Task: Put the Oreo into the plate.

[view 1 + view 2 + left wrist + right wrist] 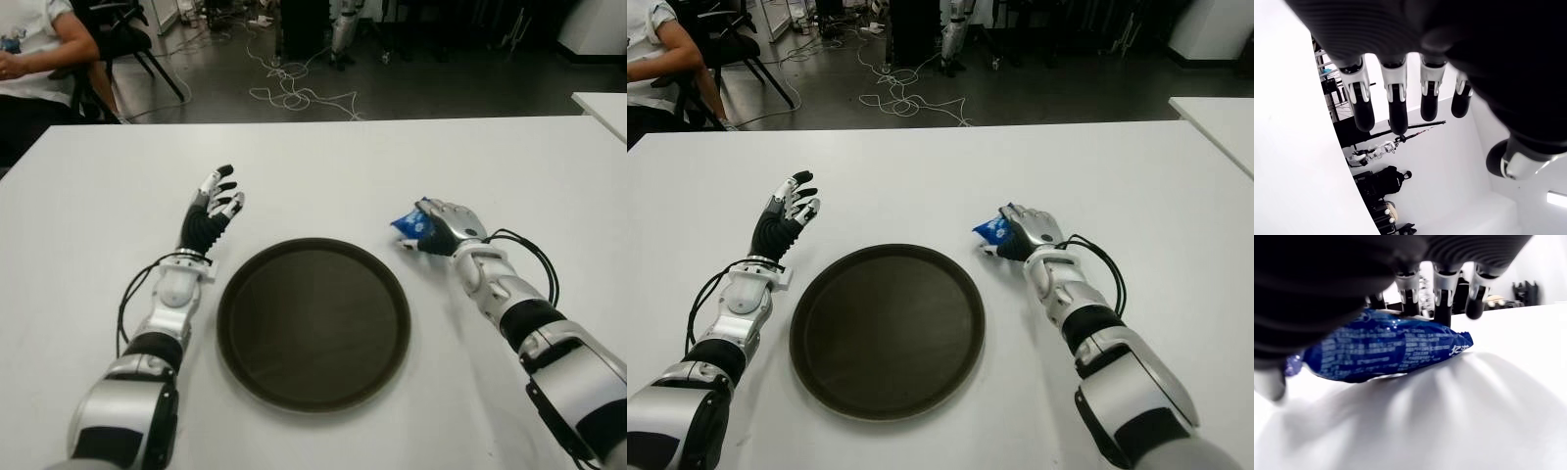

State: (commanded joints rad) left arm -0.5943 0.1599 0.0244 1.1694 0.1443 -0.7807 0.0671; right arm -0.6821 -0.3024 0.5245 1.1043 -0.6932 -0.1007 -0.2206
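Holding: nothing yet; right hand (pixel 449 228) open around the Oreo (pixel 412 226), a blue, glossy, crinkled foil packet with white print and a crimped end
Oreo place: between that hand's fingers and thumb, just off the plate's far right rim, nearer the desk's right edge than its left; whether the packet touches the desk (pixel 411 157) cannot be told
Plate (pixel 245 352): round, dark brown, smooth, with a shallow raised rim, at the middle of the desk's near edge, nothing on it
Left hand (pixel 214 210): fingers spread and straight, gripping nothing, just beyond the plate's left rim
Desk: white, smooth, matt
Around: a seated person (pixel 34 49) and a black chair (pixel 132 39) past the far left corner; white cables (pixel 294 93) coiled on the dark floor beyond the far edge
In the way: bare desk between packet and plate rim
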